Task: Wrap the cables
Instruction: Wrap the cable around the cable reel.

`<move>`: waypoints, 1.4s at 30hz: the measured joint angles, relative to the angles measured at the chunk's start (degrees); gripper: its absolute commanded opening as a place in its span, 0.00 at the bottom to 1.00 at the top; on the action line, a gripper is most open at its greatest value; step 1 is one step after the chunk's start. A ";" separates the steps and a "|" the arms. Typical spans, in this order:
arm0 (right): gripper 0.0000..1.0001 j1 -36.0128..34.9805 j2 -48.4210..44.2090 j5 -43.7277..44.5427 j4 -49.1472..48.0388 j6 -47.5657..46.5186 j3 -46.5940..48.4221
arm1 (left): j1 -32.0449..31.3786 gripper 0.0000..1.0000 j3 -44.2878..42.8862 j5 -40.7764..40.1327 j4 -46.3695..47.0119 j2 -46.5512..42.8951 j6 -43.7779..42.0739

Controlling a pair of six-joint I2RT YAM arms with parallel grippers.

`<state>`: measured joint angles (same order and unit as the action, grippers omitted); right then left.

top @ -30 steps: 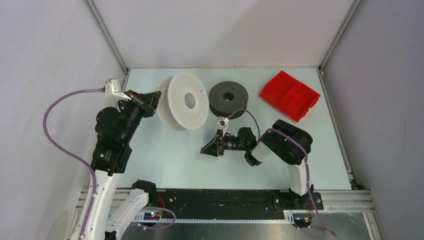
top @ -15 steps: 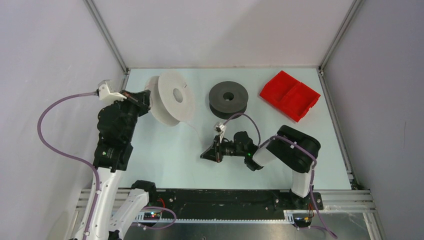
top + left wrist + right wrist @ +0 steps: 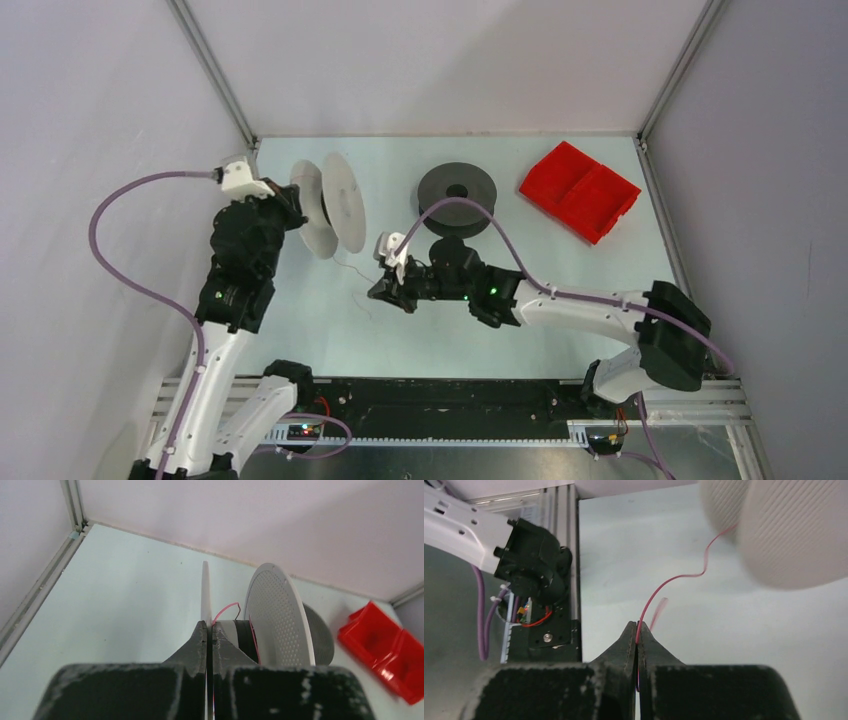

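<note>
The left claw (image 3: 206, 632) pinches one flat side of the white spool (image 3: 277, 610). The right claw (image 3: 637, 635) squeezes the thin pink cable (image 3: 689, 575) coming off it.

1. A pale blue-green table (image 3: 320, 340) fills the middle of the top view.
2. A dark grey spool (image 3: 475, 190) lies flat on it, upper centre.
3. A red two-compartment tray (image 3: 580, 190) sits skewed at upper right.
4. A white spool (image 3: 330, 205) hangs in the left claw, upper left; its rims are clear of the surface.
</note>
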<state>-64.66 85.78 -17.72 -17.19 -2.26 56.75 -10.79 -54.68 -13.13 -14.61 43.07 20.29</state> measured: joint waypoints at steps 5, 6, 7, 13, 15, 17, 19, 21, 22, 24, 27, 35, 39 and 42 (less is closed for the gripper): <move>0.00 0.48 -1.95 2.40 10.29 -7.34 8.04 | -5.38 0.00 1.84 0.28 -0.81 0.96 -6.97; 0.00 0.74 -1.95 2.54 11.58 -8.50 9.51 | -6.58 0.00 2.40 0.74 -1.31 1.25 -8.52; 0.00 1.16 -1.92 2.69 12.70 -9.40 10.67 | -7.32 0.00 2.75 1.25 -1.84 1.46 -9.53; 0.00 4.63 -0.22 3.37 16.90 -11.76 17.05 | -11.10 0.00 4.72 3.89 -6.08 2.08 -16.02; 0.00 5.88 1.01 3.56 17.42 -11.89 18.88 | -11.58 0.00 4.79 4.98 -7.21 2.29 -17.62; 0.00 6.88 2.10 3.80 17.84 -11.98 20.15 | -11.74 0.00 4.79 6.38 -8.11 2.43 -19.26; 0.00 8.07 3.06 3.85 18.27 -12.02 21.03 | -11.80 0.00 4.79 8.61 -9.35 2.45 -20.96; 0.00 9.22 3.63 3.87 18.91 -12.02 21.40 | -11.82 0.00 4.79 11.39 -10.67 2.45 -22.56; 0.00 9.84 3.93 3.89 19.17 -12.02 21.55 | -11.87 0.00 4.76 13.53 -11.74 2.49 -23.50; 0.00 11.08 4.42 3.89 19.69 -11.98 21.66 | -11.89 0.00 4.63 15.82 -13.11 2.64 -24.48; 0.01 13.25 5.03 3.80 20.65 -11.93 21.70 | -11.93 0.00 4.20 19.65 -15.89 3.13 -25.94; 0.06 19.63 7.58 -3.67 23.50 -8.92 21.70 | -10.88 0.00 -1.18 27.93 -19.80 3.37 -24.57; 0.07 23.89 8.48 -12.90 22.45 -4.22 20.85 | -5.62 0.00 -5.81 33.86 -19.85 3.43 -20.13; 0.08 25.40 8.48 -17.51 21.05 -1.84 19.04 | -3.28 0.00 -8.48 37.18 -19.41 3.61 -17.33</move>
<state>-39.27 94.26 -35.22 3.86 -4.10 75.79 -14.06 -63.16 24.05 -34.02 46.68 2.96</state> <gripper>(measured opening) 0.074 0.021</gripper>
